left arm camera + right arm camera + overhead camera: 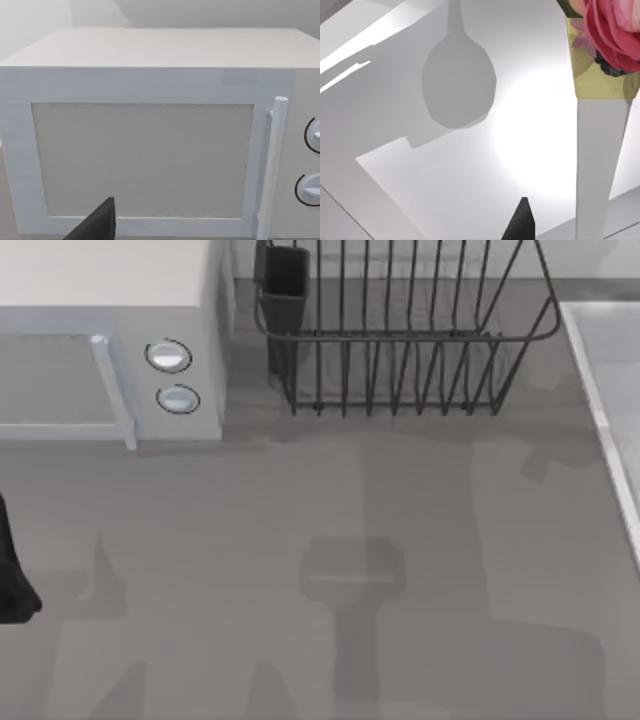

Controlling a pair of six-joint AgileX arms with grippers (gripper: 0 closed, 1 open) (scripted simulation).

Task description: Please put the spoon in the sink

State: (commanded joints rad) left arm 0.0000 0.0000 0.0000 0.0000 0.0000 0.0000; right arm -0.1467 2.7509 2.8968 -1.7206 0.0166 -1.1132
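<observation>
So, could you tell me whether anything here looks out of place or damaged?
Nothing stands out. The microwave sits square with its door shut, the dish rack stands upright, and the spoon hangs over the pale sink, casting a shadow there.

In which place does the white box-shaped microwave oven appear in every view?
Top view: white box-shaped microwave oven, upper left corner.
Left wrist view: its door faces the camera, close.
Right wrist view: a pale surface with a spoon-shaped shadow instead.
Shared landmark: its white bar handle beside two round knobs.
</observation>
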